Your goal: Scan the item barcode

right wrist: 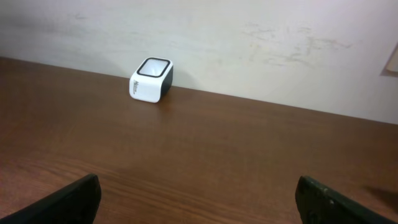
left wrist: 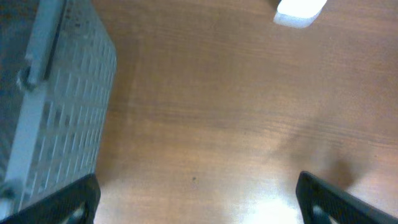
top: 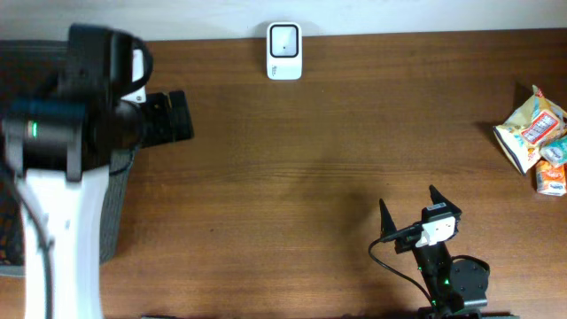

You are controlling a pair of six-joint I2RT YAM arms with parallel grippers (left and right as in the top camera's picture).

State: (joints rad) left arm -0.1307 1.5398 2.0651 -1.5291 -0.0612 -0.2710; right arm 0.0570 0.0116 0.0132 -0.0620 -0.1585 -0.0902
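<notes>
As viewed from overhead, scanner (top: 284, 51): white unit with a dark window, standing at the far edge of the table (top: 292, 168), against the wall.
Overhead, snack packet (top: 530, 131): the item to scan; lies on the table well to the right of the scanner and nearer the robot, at the table's right edge, untouched by either arm.
Overhead, orange carton (top: 551, 178): touching the snack packet on the side away from the scanner.
Overhead, basket (top: 115, 213): grey mesh, far left of the scanner, partly hidden under the left arm.
Overhead, left gripper (top: 168, 118): left of the scanner, above the basket's edge; finger spacing cannot be read from this angle.
Overhead, right gripper (top: 409, 202): right of the scanner and well nearer the robot; fingers spread in a wide V, nothing between them.
Left wrist, left gripper (left wrist: 198, 186): both fingers at the frame's lower corners, jaws wide apart and empty, over bare wood.
Left wrist, basket (left wrist: 56, 106): fills the left side, well apart from the scanner (left wrist: 300, 11), which shows at the top edge.
Right wrist, right gripper (right wrist: 196, 186): jaws wide apart, holding nothing.
Right wrist, scanner (right wrist: 151, 79): ahead and slightly left, at the foot of the wall (right wrist: 249, 37), well apart from the fingers.
</notes>
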